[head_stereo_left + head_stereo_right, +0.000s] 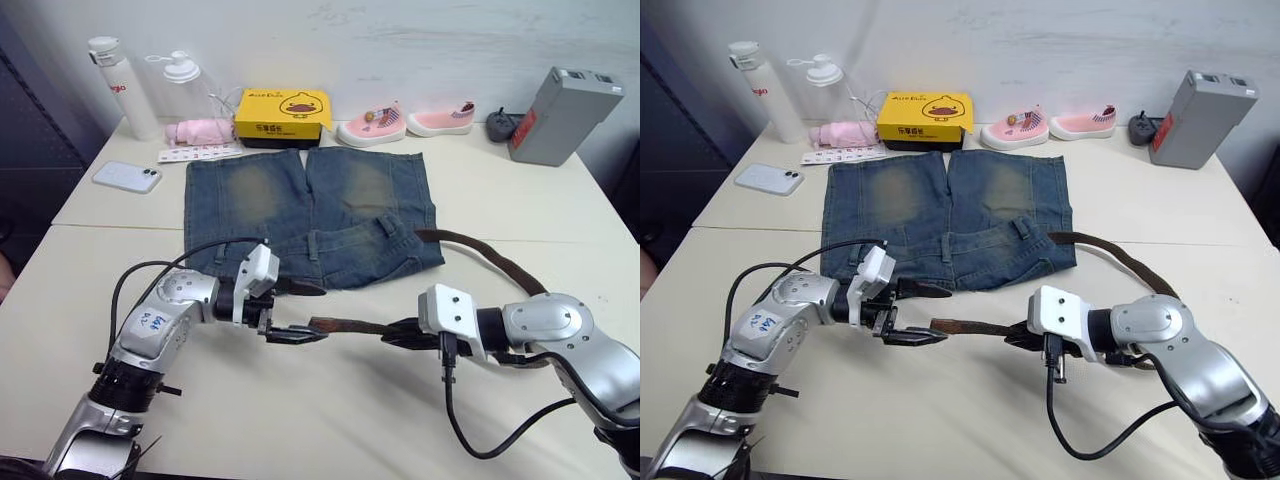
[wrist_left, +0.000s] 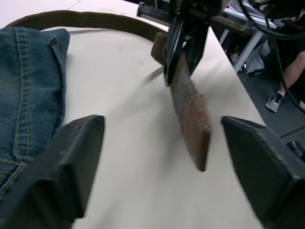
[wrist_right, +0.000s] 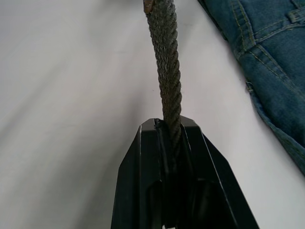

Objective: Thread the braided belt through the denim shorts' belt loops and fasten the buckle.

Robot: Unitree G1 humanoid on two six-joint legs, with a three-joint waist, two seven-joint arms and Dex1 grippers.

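The denim shorts [image 1: 310,215] lie flat toward the back middle of the counter [image 1: 330,420], waistband facing the robot, and the braided belt [image 1: 500,265] curves from the waistband's right end out toward the right edge, then back across the bare counter in front of the shorts. The right pincer [image 1: 1025,337] is clamped on the belt a little behind its free tip, holding that stretch raised and level, its long axis running left to right, parallel with the waistband. The tip points straight at the left pincer [image 1: 292,334], whose fingers stand apart; in the left wrist view the tip [image 2: 195,143] sits between them, not touching either. The left arm is bent in at the elbow, its pincer just in front of the waistband's left half; the right forearm reaches inward from the right edge. The next move looks like a hand-over, so the left pincer is nearer the belt loops [image 1: 388,226].
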